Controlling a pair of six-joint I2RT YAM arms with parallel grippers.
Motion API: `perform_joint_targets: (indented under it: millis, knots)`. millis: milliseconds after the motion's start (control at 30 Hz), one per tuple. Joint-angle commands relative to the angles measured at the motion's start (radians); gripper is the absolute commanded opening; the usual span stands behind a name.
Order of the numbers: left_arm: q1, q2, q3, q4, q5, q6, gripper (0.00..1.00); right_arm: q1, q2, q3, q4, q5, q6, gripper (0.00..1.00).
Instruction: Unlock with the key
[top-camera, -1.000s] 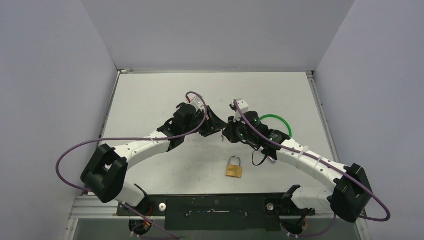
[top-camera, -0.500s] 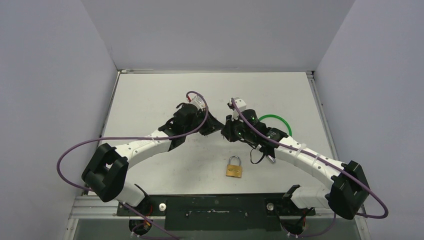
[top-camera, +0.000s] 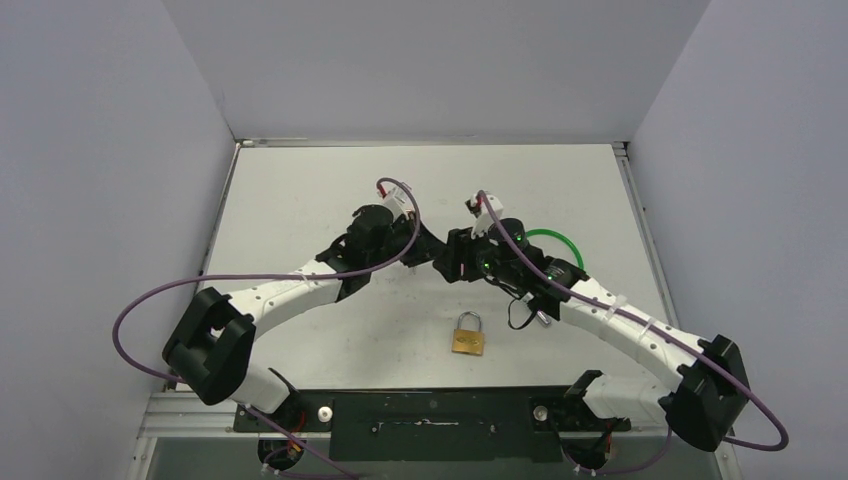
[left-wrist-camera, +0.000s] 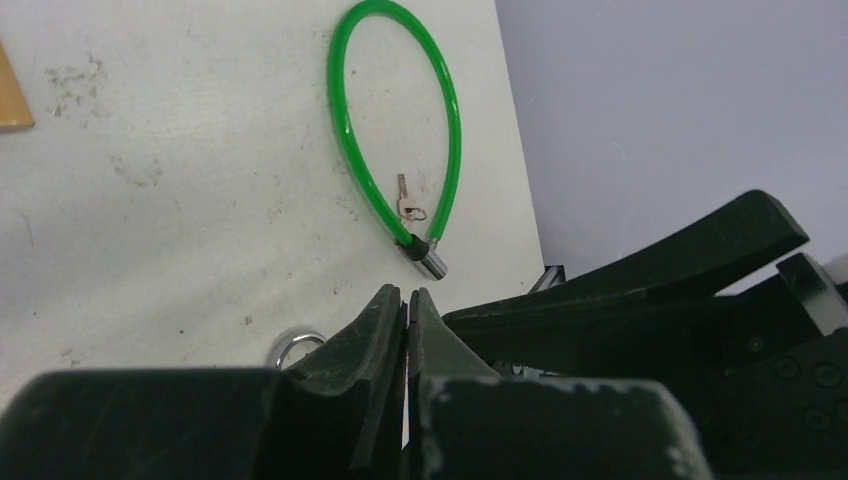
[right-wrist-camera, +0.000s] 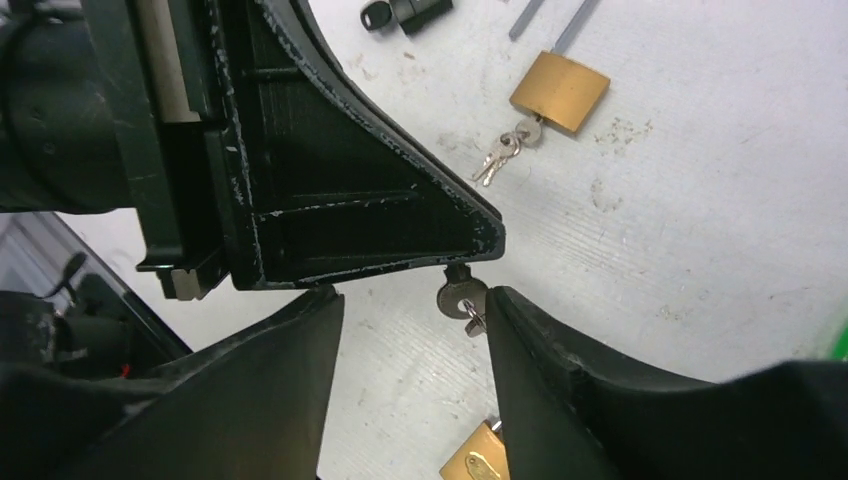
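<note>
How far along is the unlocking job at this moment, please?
Done: the key is off the table, pinched at the tip of the left fingers, which are shut. In hand: the right fingers stand open either side of it, so this looks like a handover. Left: the brass padlock lies near the arm bases, shackle apparently closed, untouched; the key must go in and turn.

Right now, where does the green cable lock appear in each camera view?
Top external: green cable lock, right of centre, partly hidden behind the right arm.
Left wrist: upper centre, whole loop.
Right wrist: not clearly in it; only a green trace at the right edge.
Shared landmark: the left gripper, shut on the key, in all three.
</note>
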Motion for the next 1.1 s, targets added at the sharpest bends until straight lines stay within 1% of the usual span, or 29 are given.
perform_joint_targets:
  millis: [0, 67, 167, 233, 333, 433, 500, 533, 667, 767, 867, 1000, 1033, 1067]
  knots:
    - [0.007, -0.067, 0.054, 0.152, 0.075, 0.147, 0.0, -0.058, -0.139, -0.028, 0.129, -0.058, 0.079, 0.59]
    - [0.017, -0.089, 0.049, 0.183, 0.101, 0.196, 0.0, -0.101, -0.193, -0.059, 0.169, -0.102, 0.107, 0.65]
    - [0.042, -0.127, 0.031, 0.262, 0.163, 0.236, 0.0, -0.169, -0.269, -0.107, 0.252, -0.182, 0.143, 0.69]
    - [0.057, -0.152, 0.02, 0.336, 0.222, 0.244, 0.0, -0.19, -0.32, -0.148, 0.335, -0.228, 0.144, 0.68]
    - [0.068, -0.185, 0.011, 0.44, 0.298, 0.259, 0.0, -0.201, -0.365, -0.178, 0.394, -0.268, 0.156, 0.65]
    - [0.069, -0.208, 0.02, 0.531, 0.387, 0.276, 0.0, -0.203, -0.36, -0.15, 0.416, -0.329, 0.177, 0.64]
    - [0.069, -0.217, 0.034, 0.562, 0.43, 0.28, 0.0, -0.204, -0.356, -0.126, 0.435, -0.356, 0.19, 0.63]
    - [0.069, -0.22, 0.042, 0.567, 0.445, 0.282, 0.0, -0.203, -0.36, -0.116, 0.449, -0.36, 0.192, 0.6]
    - [0.069, -0.231, 0.051, 0.611, 0.449, 0.253, 0.0, -0.203, -0.393, -0.092, 0.505, -0.352, 0.195, 0.52]
    - [0.07, -0.229, 0.056, 0.671, 0.45, 0.214, 0.0, -0.204, -0.37, -0.046, 0.496, -0.396, 0.187, 0.46]
    - [0.069, -0.227, 0.059, 0.705, 0.446, 0.184, 0.0, -0.203, -0.329, -0.006, 0.479, -0.446, 0.196, 0.45]
    - [0.069, -0.227, 0.063, 0.715, 0.44, 0.173, 0.0, -0.203, -0.3, 0.011, 0.468, -0.473, 0.211, 0.46]
    - [0.069, -0.228, 0.063, 0.715, 0.437, 0.172, 0.0, -0.203, -0.296, 0.012, 0.469, -0.475, 0.216, 0.45]
    - [0.069, -0.231, 0.061, 0.712, 0.431, 0.17, 0.0, -0.204, -0.294, 0.012, 0.471, -0.48, 0.219, 0.41]
